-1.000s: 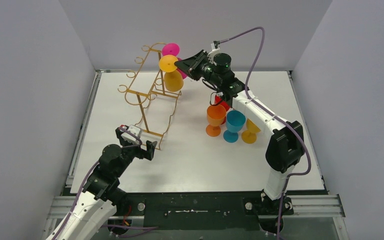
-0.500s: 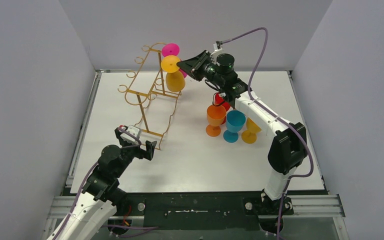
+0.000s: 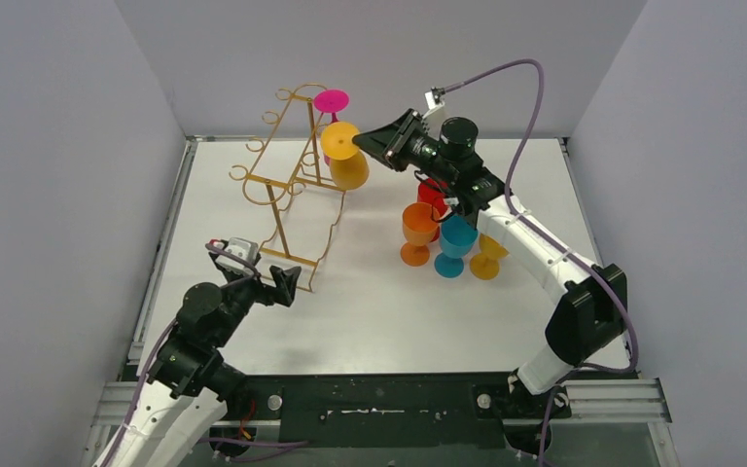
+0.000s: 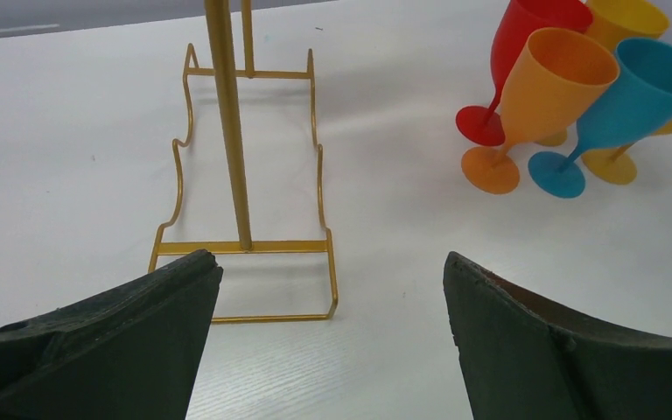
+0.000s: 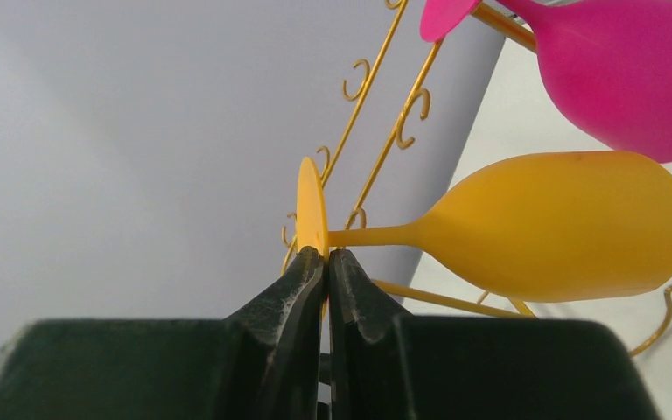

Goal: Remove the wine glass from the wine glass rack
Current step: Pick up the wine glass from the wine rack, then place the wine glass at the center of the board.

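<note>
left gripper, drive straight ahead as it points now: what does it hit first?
Likely the wine glass rack: its near base rail lies just ahead of the open left gripper, with the upright post behind it. Depth is hard to judge from the wrist view.

Orange glass (image 3: 419, 226), teal glass (image 3: 457, 236), red glass (image 4: 529, 31) clustered upright on white table (image 3: 379, 302)

We record white link shells and black joint housings on the left arm (image 3: 199, 316) and the right arm (image 3: 523, 240). Behind each tool runs a purple cable (image 3: 517, 92). The left gripper (image 4: 332, 262) and right gripper (image 5: 325, 255) carry matte black, wedge-shaped fingers (image 4: 122, 332).
</note>
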Controlling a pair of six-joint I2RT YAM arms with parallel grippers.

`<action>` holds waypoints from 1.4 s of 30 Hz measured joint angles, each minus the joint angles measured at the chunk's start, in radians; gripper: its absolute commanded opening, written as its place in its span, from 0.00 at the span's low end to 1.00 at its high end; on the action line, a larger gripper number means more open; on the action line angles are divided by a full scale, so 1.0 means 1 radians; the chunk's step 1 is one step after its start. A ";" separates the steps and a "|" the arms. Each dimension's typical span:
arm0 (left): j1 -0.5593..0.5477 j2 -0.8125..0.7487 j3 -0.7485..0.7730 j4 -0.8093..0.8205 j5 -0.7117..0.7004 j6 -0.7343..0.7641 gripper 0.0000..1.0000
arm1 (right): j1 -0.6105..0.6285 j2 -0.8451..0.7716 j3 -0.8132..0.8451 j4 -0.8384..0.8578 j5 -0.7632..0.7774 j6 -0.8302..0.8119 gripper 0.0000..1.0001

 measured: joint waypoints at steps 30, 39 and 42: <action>0.000 0.072 0.107 0.405 0.458 -0.647 0.62 | 0.101 -0.457 -0.473 0.022 -0.263 -0.687 0.00; 0.000 0.164 0.099 0.496 0.621 -0.703 0.39 | 0.128 -0.453 -0.528 0.175 -0.357 -0.632 0.00; 0.000 0.146 0.088 0.518 0.628 -0.706 0.39 | 0.134 -0.451 -0.528 0.200 -0.374 -0.617 0.00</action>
